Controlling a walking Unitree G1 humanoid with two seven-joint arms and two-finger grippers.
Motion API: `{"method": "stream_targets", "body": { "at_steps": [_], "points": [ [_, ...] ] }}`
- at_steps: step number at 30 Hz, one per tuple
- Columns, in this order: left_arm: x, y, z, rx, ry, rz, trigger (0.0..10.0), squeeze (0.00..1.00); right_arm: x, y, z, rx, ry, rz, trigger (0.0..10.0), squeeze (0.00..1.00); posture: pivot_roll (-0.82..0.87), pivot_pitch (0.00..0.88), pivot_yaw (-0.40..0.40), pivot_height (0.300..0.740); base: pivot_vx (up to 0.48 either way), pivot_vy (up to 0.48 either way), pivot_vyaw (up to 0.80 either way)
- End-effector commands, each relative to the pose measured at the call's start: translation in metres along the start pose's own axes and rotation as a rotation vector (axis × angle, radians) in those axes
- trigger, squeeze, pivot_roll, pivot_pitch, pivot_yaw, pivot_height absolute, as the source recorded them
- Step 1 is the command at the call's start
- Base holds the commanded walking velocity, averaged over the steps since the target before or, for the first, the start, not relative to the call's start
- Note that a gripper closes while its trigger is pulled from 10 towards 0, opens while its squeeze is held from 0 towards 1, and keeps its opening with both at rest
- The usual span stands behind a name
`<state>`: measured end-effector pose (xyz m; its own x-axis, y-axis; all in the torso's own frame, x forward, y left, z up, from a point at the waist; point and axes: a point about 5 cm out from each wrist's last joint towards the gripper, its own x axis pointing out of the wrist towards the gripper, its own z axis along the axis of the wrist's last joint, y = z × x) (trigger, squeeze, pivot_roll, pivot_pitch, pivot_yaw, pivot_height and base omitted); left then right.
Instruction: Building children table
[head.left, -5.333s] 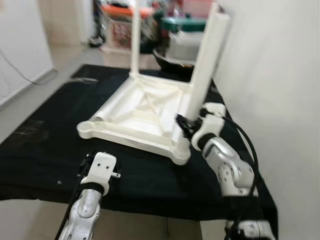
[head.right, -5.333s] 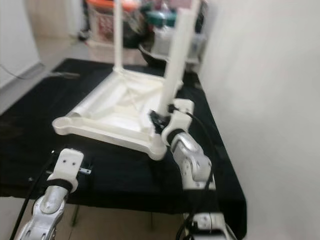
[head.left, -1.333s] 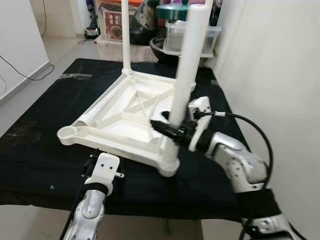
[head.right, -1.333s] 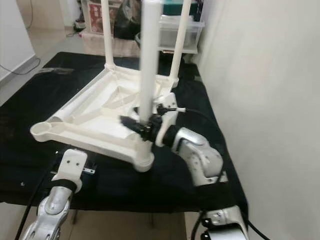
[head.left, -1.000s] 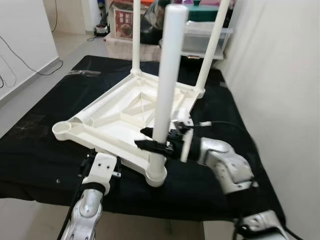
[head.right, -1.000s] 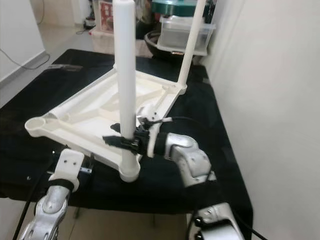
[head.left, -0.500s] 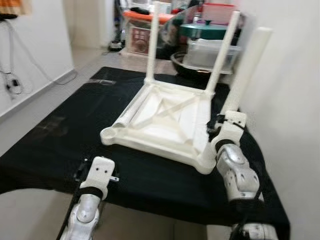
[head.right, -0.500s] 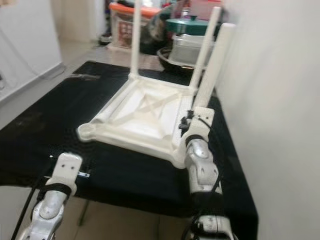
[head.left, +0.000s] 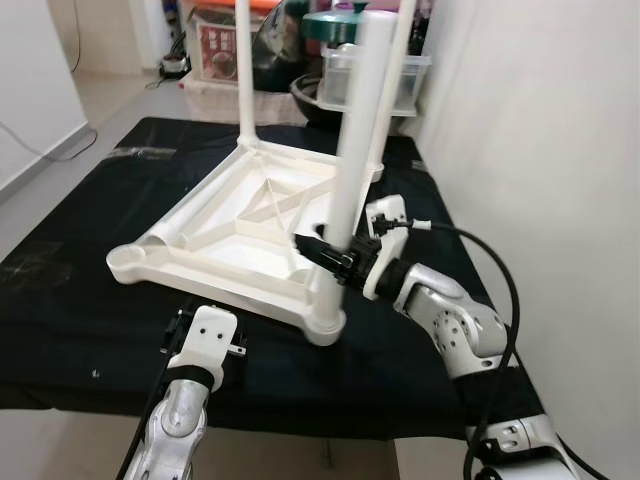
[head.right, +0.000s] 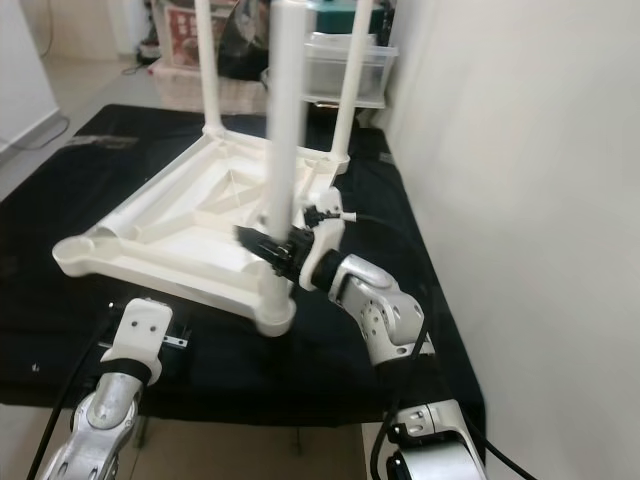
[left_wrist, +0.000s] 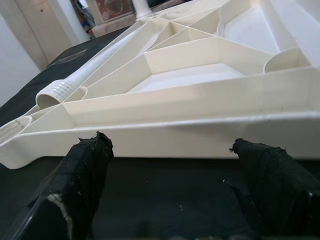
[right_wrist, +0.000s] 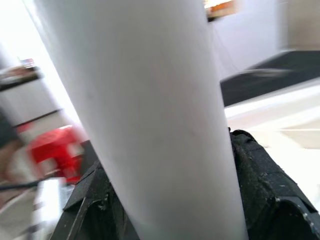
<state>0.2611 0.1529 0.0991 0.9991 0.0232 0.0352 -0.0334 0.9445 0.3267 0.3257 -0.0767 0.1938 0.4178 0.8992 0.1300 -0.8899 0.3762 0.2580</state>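
A white plastic children's table (head.left: 215, 290) lies upside down on a black cloth. Two legs (head.left: 243, 70) stand in its far corners. A third leg (head.left: 355, 130) stands in the near right corner socket, and my right gripper (head.left: 325, 255) is shut on it low down, its fingers (right_wrist: 260, 175) on both sides of the tube. The near left socket (head.left: 125, 262) is empty. A loose leg (left_wrist: 85, 75) lies inside the frame along its left side. My left gripper (left_wrist: 170, 170) is open, low in front of the table's near edge, holding nothing.
The black cloth (head.left: 60, 300) covers a low work surface with its edge close in front of me. A white wall (head.left: 540, 150) runs along the right. Beyond the far edge stand a clear storage box (head.left: 375, 80), a dark bowl and other clutter.
The view has swung round. The leg in my right gripper leaned right half a second ago and now stands about upright. The grip is unchanged and the left arm has not moved.
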Motion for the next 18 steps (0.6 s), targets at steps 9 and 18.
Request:
{"method": "stream_targets", "body": {
  "at_steps": [9,18],
  "points": [
    [-0.004,-0.001,-0.004,0.008,0.012,-0.013,10.0,0.0,-0.012,-0.056,-0.06,0.026,0.211,-0.834,0.0,0.0,0.06,0.0,-0.098,0.74,0.0,0.0,0.0],
    [-0.005,-0.002,-0.004,0.008,0.014,-0.027,10.0,0.0,-0.092,-0.065,-0.072,0.061,0.285,-1.418,0.4,0.0,0.04,0.0,-0.072,0.74,0.0,0.0,0.0]
  ]
}}
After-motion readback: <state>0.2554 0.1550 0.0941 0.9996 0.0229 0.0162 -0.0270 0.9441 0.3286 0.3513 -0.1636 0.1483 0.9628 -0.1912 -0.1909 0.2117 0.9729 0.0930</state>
